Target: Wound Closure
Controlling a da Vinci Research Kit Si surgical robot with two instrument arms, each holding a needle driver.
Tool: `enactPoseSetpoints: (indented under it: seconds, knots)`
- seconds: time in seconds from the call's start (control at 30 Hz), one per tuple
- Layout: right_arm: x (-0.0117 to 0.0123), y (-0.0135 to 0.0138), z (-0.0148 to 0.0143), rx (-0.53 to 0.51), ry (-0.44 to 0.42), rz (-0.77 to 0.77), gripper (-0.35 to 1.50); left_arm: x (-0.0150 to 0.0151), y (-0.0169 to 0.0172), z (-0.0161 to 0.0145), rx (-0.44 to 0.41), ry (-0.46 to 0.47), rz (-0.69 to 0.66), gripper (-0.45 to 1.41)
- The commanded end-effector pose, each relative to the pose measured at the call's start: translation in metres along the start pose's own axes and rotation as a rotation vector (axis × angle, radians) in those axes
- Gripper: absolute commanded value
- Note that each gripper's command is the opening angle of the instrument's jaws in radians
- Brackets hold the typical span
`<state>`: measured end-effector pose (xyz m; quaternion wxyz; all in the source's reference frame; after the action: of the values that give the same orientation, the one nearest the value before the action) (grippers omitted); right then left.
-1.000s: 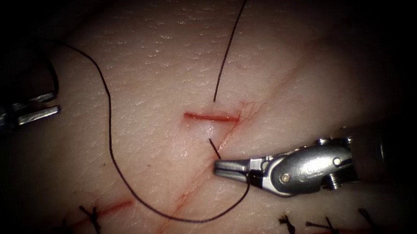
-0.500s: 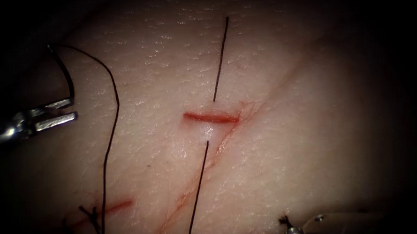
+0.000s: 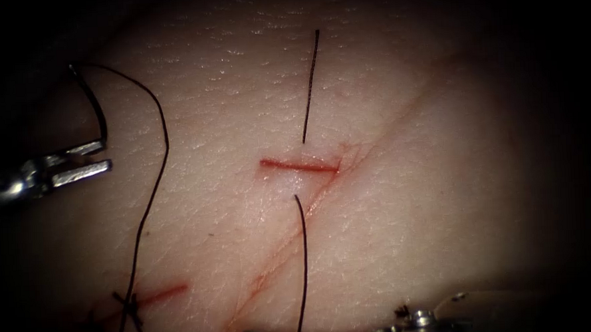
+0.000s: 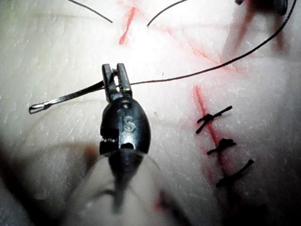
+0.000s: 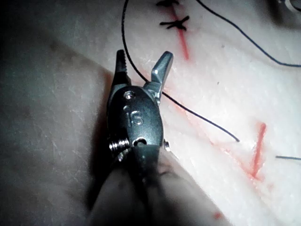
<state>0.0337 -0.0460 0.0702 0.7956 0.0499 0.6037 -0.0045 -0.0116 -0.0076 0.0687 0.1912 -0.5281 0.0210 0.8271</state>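
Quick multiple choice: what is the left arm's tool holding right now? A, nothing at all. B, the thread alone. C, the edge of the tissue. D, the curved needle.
D: in the left wrist view the left tool has its fingers shut on the curved needle near the end away from the thread; the needle lies above the tissue, not in it, left of the cut. The right tool holds nothing.

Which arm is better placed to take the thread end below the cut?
Probably the right: its open pincer sits beside that thread. The left pincer is shut on the needle.
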Motion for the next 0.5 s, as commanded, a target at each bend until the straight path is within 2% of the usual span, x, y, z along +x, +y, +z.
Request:
enactPoseSetpoints:
  seconds: [0.03, 0.23, 0.5]
  knots:
    - [-0.0009, 0.0009, -0.0002, -0.013, -0.012, 0.010, 1.47, -0.0005, 0.0004, 0.0007, -0.003, -0.001, 0.000, -0.45]
    - [-0.0029, 0.0049, -0.0024, -0.051, -0.048, -0.017, 1.48, -0.0006, 0.0004, 0.0007, -0.006, 0.001, 0.001, -0.45]
    - [-0.0058, 0.0071, -0.0032, -0.077, -0.063, -0.027, 1.47, -0.0007, 0.0005, 0.0007, -0.008, 0.000, 0.003, -0.45]
